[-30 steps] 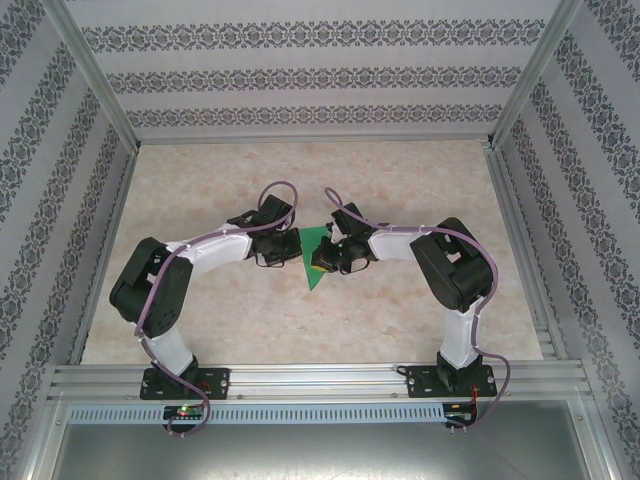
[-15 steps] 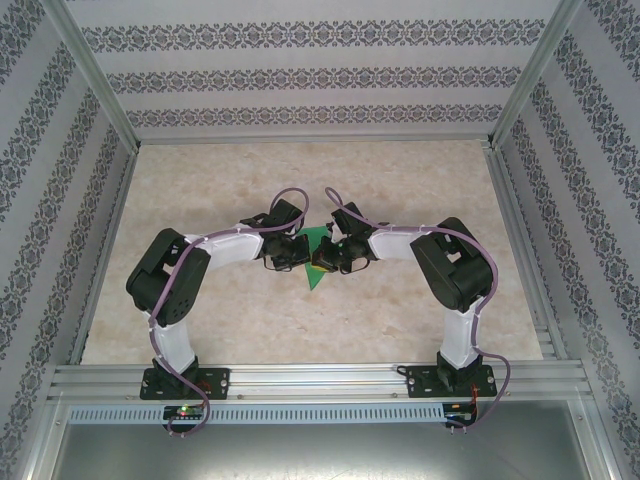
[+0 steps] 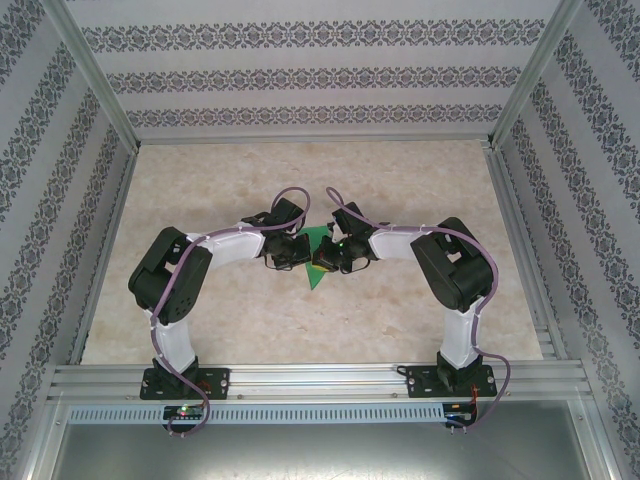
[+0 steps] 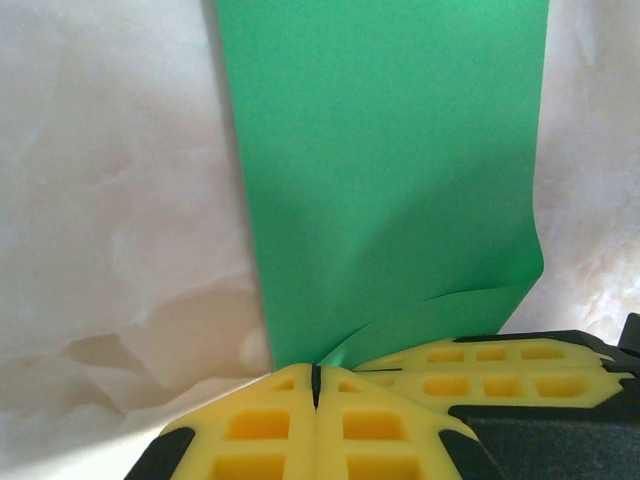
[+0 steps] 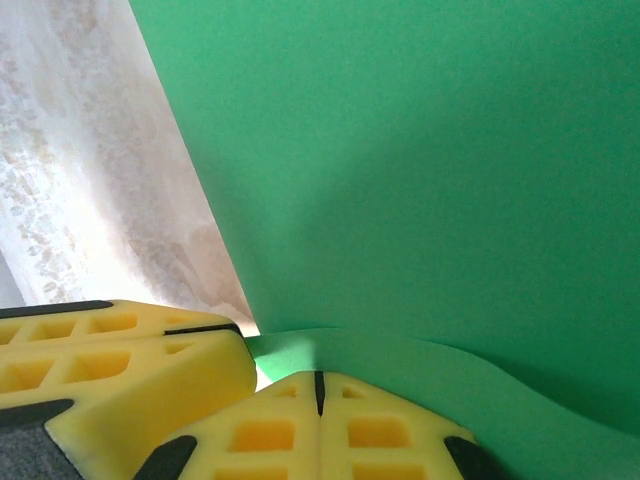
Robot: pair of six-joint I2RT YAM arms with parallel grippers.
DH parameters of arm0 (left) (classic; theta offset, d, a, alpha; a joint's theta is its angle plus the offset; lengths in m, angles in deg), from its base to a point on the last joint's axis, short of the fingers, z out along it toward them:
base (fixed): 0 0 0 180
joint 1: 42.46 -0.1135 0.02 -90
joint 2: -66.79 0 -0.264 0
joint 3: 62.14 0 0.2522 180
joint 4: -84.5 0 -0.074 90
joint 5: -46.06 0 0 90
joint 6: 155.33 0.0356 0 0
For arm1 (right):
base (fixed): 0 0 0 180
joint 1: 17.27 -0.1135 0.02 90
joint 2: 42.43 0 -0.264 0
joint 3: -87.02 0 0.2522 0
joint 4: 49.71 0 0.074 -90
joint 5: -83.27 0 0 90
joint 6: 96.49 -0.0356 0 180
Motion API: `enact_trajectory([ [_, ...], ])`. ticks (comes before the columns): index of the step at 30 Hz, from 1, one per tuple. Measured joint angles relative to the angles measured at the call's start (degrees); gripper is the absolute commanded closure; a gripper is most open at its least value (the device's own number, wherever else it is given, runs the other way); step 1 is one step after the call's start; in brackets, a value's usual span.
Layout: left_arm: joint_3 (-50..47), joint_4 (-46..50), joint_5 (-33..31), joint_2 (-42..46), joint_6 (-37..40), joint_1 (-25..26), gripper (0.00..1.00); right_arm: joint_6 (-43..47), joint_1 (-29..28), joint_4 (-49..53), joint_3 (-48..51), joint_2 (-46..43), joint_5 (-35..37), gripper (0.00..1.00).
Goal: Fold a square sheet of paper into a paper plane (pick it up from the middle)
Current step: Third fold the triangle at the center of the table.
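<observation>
Seen from above, the wrists hide much of the sheet of paper [image 3: 313, 273] at the table's middle, so I see only a green triangle. The left arm has swung inward since a second ago. The left gripper [image 4: 315, 372] and the right gripper [image 5: 320, 378], just beside each other, each pinch its curled edge.

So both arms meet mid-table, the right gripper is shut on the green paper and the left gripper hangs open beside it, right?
Not quite: the left gripper is shut on the green paper too. The left wrist view shows its yellow fingers pressed together on the sheet's edge. The rest holds: right gripper shut on it, mid-table.
</observation>
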Motion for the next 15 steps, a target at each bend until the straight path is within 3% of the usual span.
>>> enact_trajectory([
  [15,0.3,0.2,-1.7,-1.3,0.6,0.0,1.0,-1.2,0.2,-1.9,1.0,-0.1,-0.6,1.0],
])
